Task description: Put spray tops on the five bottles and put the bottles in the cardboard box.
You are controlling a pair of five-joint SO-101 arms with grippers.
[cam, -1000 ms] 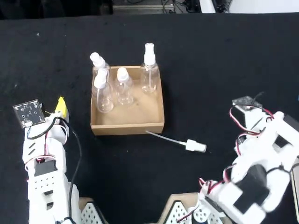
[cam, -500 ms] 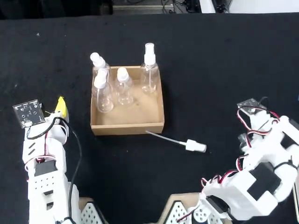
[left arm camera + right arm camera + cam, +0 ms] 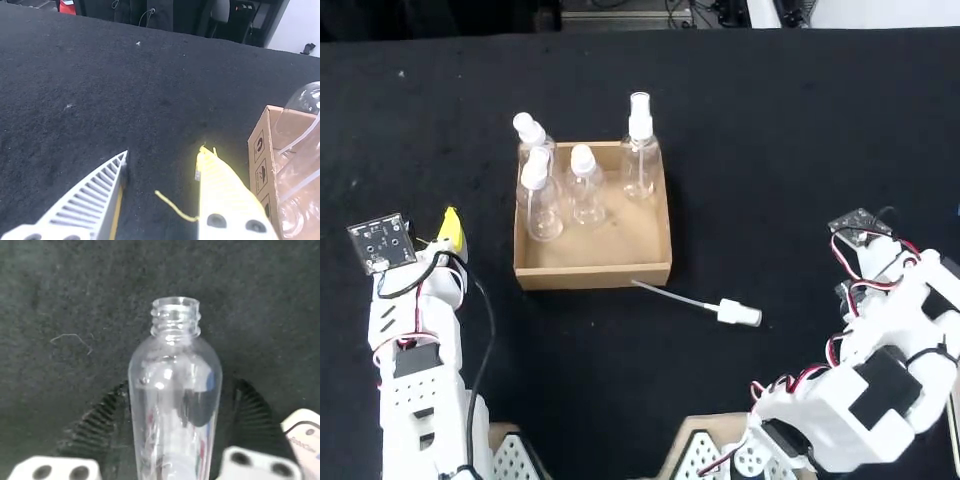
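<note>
Cardboard box (image 3: 592, 273), top uncovered, sits mid-worktop w/ four capped bottles. The front-L bottle (image 3: 541, 205), mid bottle (image 3: 585, 190) and back-R bottle (image 3: 641, 160) stand upright inside. The back-L bottle (image 3: 534, 150) is tilted at the far L corner; cannot tell if its base is inside.

A loose spray top (image 3: 737, 313) lies flat on the cloth just off the box's near R corner. Its dip tube points toward that corner, and it lies btwn the box and the R arm (image 3: 880, 370).

In the R wrist view the R hand (image 3: 180, 385) is open around the uncapped bottle (image 3: 175, 365), one dark ribbed finger on each side. The threaded neck is bare and points away from the wrist, w/ black cloth behind it.

L arm (image 3: 415, 350) is at the near L edge. L hand (image 3: 164, 150) is beside the box's L wall and apart from it. One white and one yellow finger are partly open, w/ bare cloth btwn them. The L wrist view also shows a box corner and part of a clear bottle.

Worktop (image 3: 770, 120): black fabric cover, matte, w/ a few pale lint specks. Beyond its far edge are cables (image 3: 675, 12) and dark equipment. A pale wall (image 3: 300, 25) shows behind in the L wrist view.
</note>
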